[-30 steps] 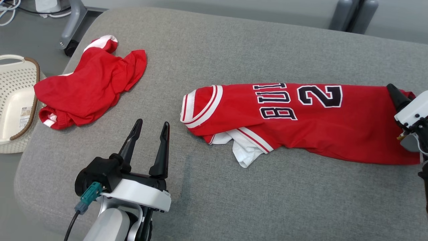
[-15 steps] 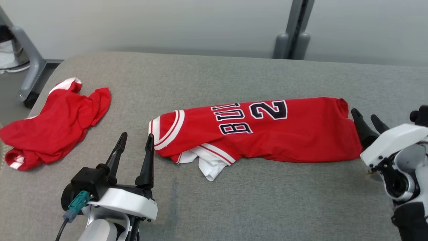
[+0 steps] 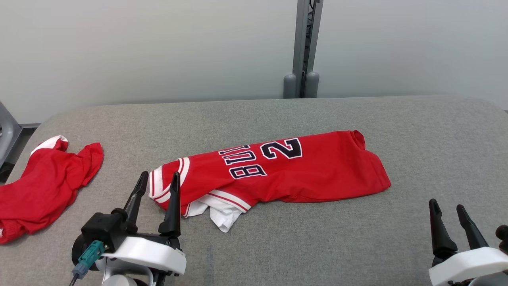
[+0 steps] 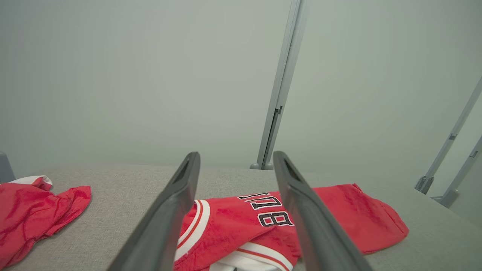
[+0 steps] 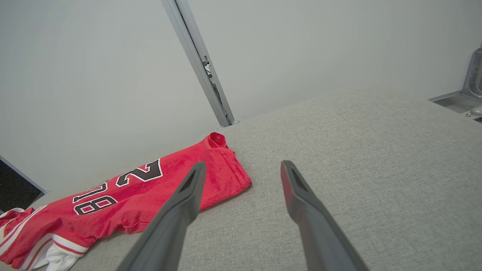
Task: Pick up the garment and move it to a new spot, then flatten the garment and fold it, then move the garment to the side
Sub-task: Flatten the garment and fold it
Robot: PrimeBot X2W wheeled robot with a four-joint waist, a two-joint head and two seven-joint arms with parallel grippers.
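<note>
Head camera looks forward and down across the grey table, with the left gripper and right gripper at its bottom edge. Left wrist camera sits low, sighting level along its own gripper, the red jersey close ahead of it. Right wrist camera, equally low, has the jersey ahead and left of its gripper. All three share the jersey and the post beyond.

This looks like a robot lab or test room, not a home. A bare pale wall fills the top of the frame, split by a grey metal post. Below lies a wide table padded in grey cloth. Slanted metal struts stand at the right edge of the left wrist view.
</note>
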